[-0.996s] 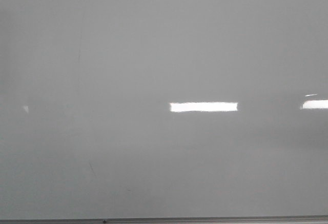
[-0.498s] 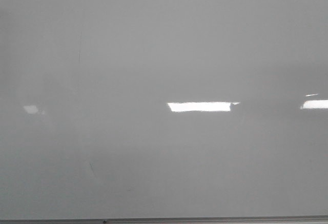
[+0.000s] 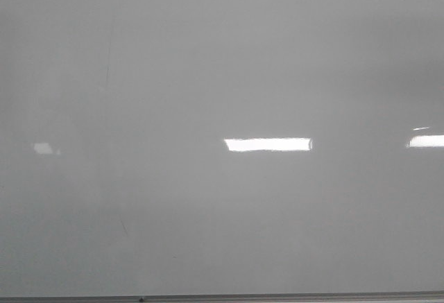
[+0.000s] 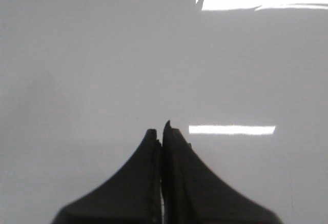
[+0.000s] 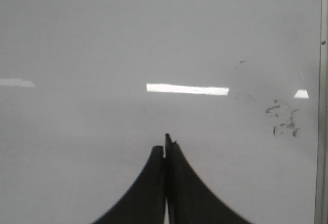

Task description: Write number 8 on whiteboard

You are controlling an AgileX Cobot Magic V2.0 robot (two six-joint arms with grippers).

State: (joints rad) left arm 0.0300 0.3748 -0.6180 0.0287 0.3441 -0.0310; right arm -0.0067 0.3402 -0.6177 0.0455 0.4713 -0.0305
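The whiteboard point(image 3: 222, 74) is a glossy pale grey surface that fills the front view, with a thin metal edge point(image 3: 222, 297) along the bottom. No number 8 shows on it in any view. No gripper shows in the front view. My left gripper point(image 4: 162, 131) is shut with nothing between its black fingers, over bare whiteboard point(image 4: 102, 55). My right gripper point(image 5: 164, 144) is also shut and empty over the whiteboard point(image 5: 102, 39).
Bright rectangular light reflections point(image 3: 268, 144) lie on the board. Faint thin scratches point(image 3: 107, 74) mark its left part. In the right wrist view, dark smudges point(image 5: 283, 119) sit near the board's metal frame edge point(image 5: 322, 101).
The light reflections on the board have shifted slightly left and a small one on the left has grown. Nothing has been drawn.
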